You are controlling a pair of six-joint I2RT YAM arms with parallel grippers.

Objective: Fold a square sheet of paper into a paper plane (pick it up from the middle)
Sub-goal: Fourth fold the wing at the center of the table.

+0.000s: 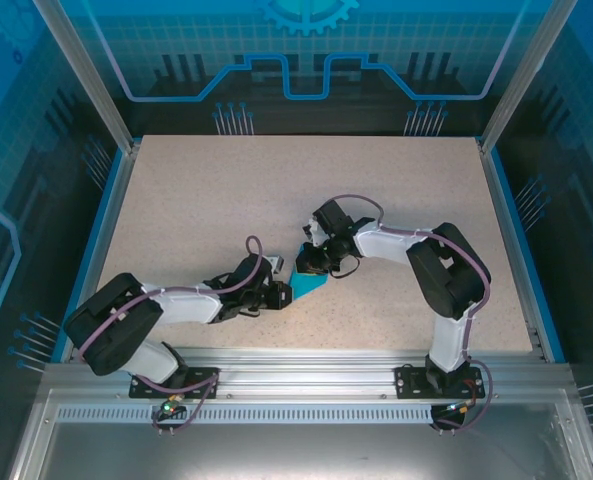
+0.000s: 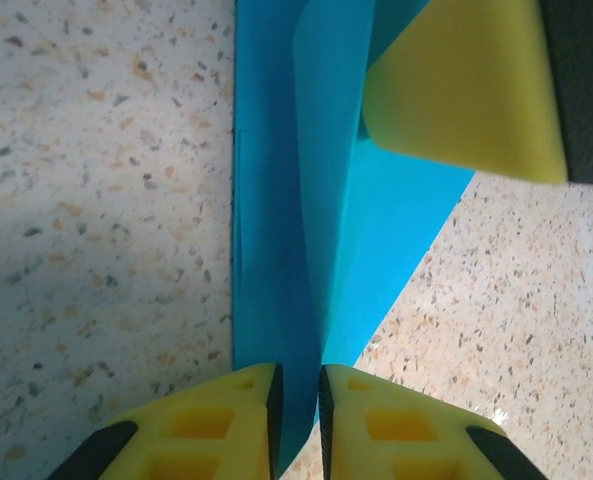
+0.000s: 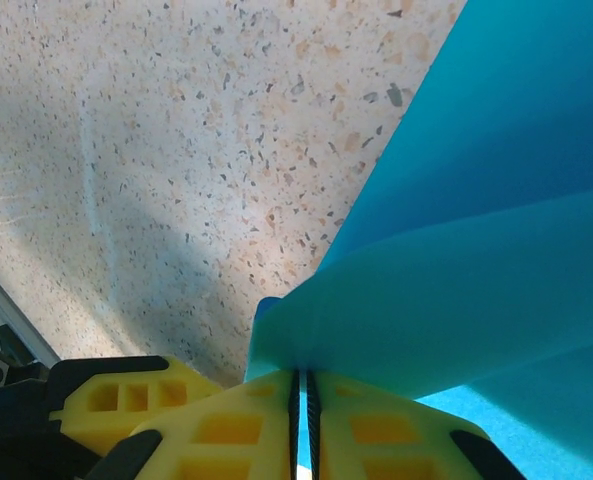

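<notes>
From above, the left end effector (image 1: 281, 290) and the right end effector (image 1: 314, 262) are covering both ends of the teal paper (image 1: 308, 285), which is showing too small there for its creases to be read. In the left wrist view the paper is running off the top edge, a yellow pad (image 2: 456, 90) is hiding its upper right part, and the left fingers (image 2: 206, 430) are not revealing whether they are pressing the flap between them. In the right wrist view the paper is spilling past the top and right edges, blocking the surface (image 3: 176, 150) behind it
</notes>
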